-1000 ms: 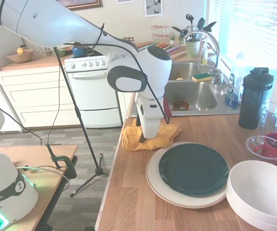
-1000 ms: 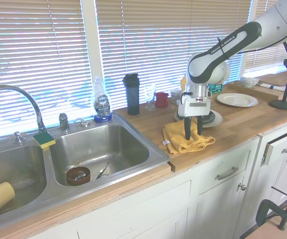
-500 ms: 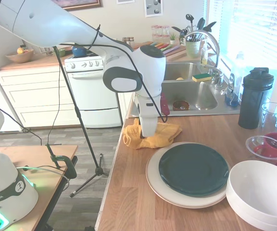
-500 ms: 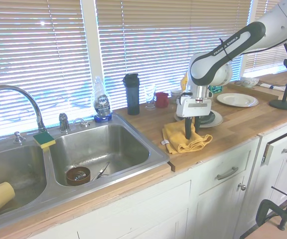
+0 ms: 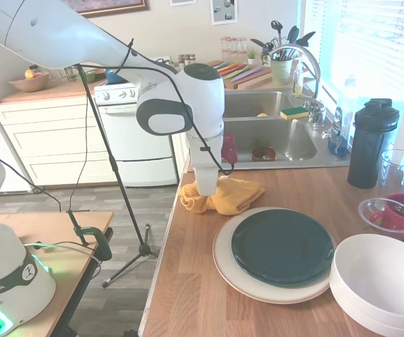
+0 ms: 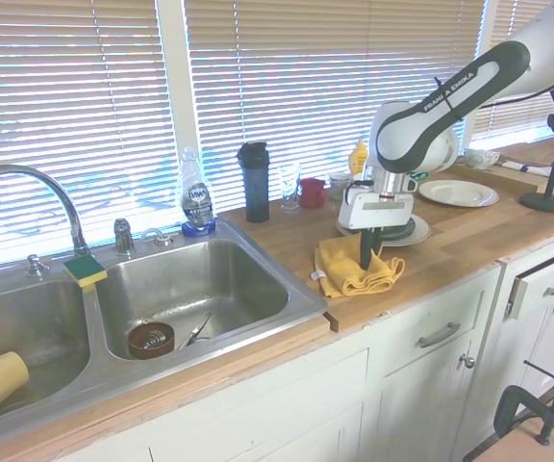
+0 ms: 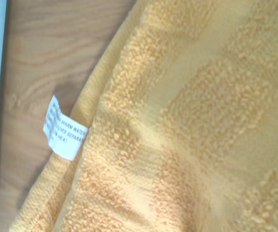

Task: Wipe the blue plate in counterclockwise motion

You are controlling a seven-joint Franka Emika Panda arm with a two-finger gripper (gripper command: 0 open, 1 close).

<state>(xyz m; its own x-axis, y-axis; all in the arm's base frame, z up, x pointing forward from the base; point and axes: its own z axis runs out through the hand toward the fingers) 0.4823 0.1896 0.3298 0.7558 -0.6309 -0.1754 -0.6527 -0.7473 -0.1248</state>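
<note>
Gripper (image 6: pixel 365 260) is down in the yellow towel (image 6: pixel 354 268), its fingers together and clamped on a bunched fold of cloth. The towel lies crumpled on the wooden counter (image 5: pixel 202 281) between the sink (image 5: pixel 275 137) and the plates. Wrist view shows terry weave and a white care label (image 7: pixel 64 128). Blue plate (image 5: pixel 283 247) sits stacked on a cream plate (image 5: pixel 224 261), just beside the towel, bare and untouched. White bowls (image 5: pixel 381 281) stand beside the plates.

Bright daylight through blown-out window blinds (image 6: pixel 85 115); soft-focus wrist view, sharper exteriors.
</note>
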